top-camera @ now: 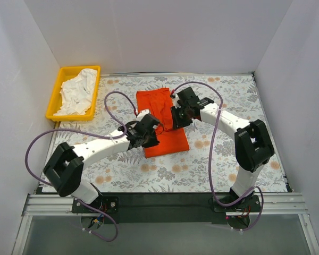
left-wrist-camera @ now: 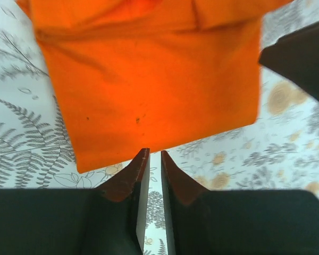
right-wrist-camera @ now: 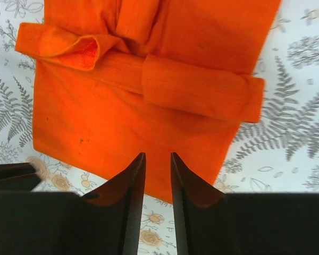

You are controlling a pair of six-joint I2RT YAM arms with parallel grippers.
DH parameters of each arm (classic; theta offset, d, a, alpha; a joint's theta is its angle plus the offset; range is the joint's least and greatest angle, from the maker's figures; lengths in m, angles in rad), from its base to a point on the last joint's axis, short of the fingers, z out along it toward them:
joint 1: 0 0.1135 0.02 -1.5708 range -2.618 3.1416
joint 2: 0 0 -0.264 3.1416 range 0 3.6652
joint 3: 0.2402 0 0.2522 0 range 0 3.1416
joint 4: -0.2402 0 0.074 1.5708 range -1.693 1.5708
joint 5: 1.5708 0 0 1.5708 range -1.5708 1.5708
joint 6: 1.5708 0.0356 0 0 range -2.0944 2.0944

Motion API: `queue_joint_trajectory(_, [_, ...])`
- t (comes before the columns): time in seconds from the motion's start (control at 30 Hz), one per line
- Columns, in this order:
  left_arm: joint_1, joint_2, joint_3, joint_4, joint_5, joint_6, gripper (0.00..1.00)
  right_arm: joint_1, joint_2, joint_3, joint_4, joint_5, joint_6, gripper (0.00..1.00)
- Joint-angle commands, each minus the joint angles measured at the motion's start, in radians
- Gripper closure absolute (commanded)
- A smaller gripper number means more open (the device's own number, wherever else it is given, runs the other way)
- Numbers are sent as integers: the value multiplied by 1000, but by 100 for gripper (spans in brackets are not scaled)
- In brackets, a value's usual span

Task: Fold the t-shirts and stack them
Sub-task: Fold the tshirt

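The orange-red t-shirt [top-camera: 168, 142] lies folded into a long, roughly rectangular slab at the middle of the table [top-camera: 149, 175], its straight sides running away from the arms. Patterned table surface shows on every side of it. The white t-shirt [top-camera: 77, 93] sits crumpled and heaped in the yellow tray [top-camera: 80, 67] at the far left corner, well apart from the orange one and close to the white walls [top-camera: 149, 32]. The left gripper [left-wrist-camera: 154, 153] hovers at the shirt's left near side. Its dark, wedge-shaped fingers are parted by a narrow slit with only table showing through it, so it holds nothing, and the cloth's near edge runs just beyond the tips. The right gripper [right-wrist-camera: 158, 155] hangs over the shirt's right side, its jaws a little wider apart and also empty, with the hem crossing behind the tips. In the right wrist view a sleeve is folded across the body as a thick, soft band, and a cuff at the left gapes to show its inner weave. The fabric is matte and lightly creased, with a few small dark specks. The table cover is pale, printed with grey ferns and tan flowers. Purple cables [top-camera: 34, 143] loop beside the arms, and free surface lies between the shirt's near edge and the arm bases.
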Motion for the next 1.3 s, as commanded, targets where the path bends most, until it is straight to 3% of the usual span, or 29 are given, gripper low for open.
queue_joint_trajectory(0.0, [-35, 65, -33, 46, 15, -49, 85, 11, 27, -20, 77, -53, 32, 73])
queue_joint_trajectory(0.27, [-55, 160, -70, 80, 22, -43, 89, 11, 127, 15, 117, -42, 34, 76])
queue_joint_trajectory(0.57, [-67, 142, -141, 83, 41, -47, 89, 10, 211, 82, 117, -19, 21, 77])
queue_joint_trajectory(1.0, [-72, 94, -192, 81, 62, -69, 89, -65, 352, 371, 117, -29, 40, 73])
queue_joint_trajectory(1.13, [-69, 71, -141, 64, 33, -50, 87, -88, 299, 380, 115, -80, 32, 69])
queue_joint_trajectory(1.27, [-38, 56, -69, 47, 6, -7, 82, -93, 194, 249, 115, -120, 18, 67])
